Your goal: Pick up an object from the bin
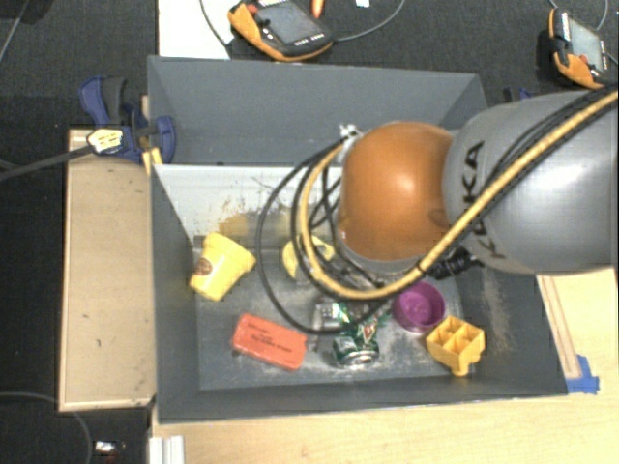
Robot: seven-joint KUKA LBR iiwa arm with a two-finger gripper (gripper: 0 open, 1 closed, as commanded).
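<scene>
Below the arm's orange cover, the metal end of my gripper point(331, 313) shows low in the bin's middle. It is right over a crushed green drink can point(355, 345) that lies near the front wall; whether they touch I cannot tell. A purple cup point(420, 306) stands just right of the gripper. A flat orange-red block point(268, 341) lies to its left on the bin floor. A yellow rounded piece point(294, 256) sits partly hidden behind the cables, above and left of the gripper.
A chunky yellow piece with a dark end point(221, 265) lies at the left side of the bin. A yellow gridded holder point(456, 343) sits in the front right corner. The arm and its cables cover the bin's right middle.
</scene>
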